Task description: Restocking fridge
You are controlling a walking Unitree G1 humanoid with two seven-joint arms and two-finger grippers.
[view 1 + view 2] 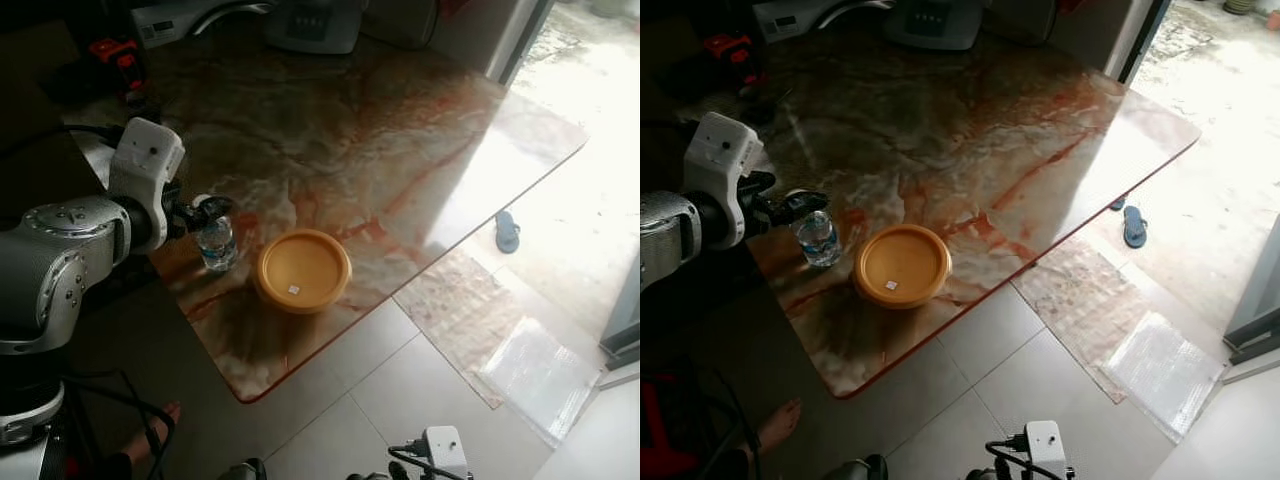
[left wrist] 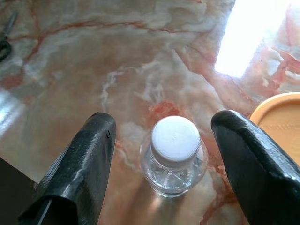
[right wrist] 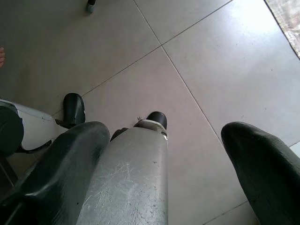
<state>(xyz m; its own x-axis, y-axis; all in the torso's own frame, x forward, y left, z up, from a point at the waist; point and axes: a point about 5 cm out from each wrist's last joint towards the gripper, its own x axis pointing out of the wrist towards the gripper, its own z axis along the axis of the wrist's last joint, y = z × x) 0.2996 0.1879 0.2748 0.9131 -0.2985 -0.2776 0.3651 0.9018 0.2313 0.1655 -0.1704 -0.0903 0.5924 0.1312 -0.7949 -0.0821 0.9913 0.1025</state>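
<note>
A small clear water bottle [image 2: 175,157] with a white cap [image 2: 175,138] stands upright on the marbled table [image 1: 400,140], near its front-left edge and just beside a shallow yellow bowl [image 1: 301,270], apart from it. The left gripper [image 2: 166,159] hovers over the bottle with its two black fingers [image 2: 89,159] spread wide, one on either side of the cap and neither touching it; the bottle sits roughly midway between them. A sound grasp would likely call for lowering the fingers past the cap to the bottle's body, keeping it centred, then closing evenly so the light bottle neither tips nor slides toward the bowl. The right gripper [image 3: 164,154] hangs idle over the tiled floor [image 3: 211,56], fingers apart and holding nothing.
</note>
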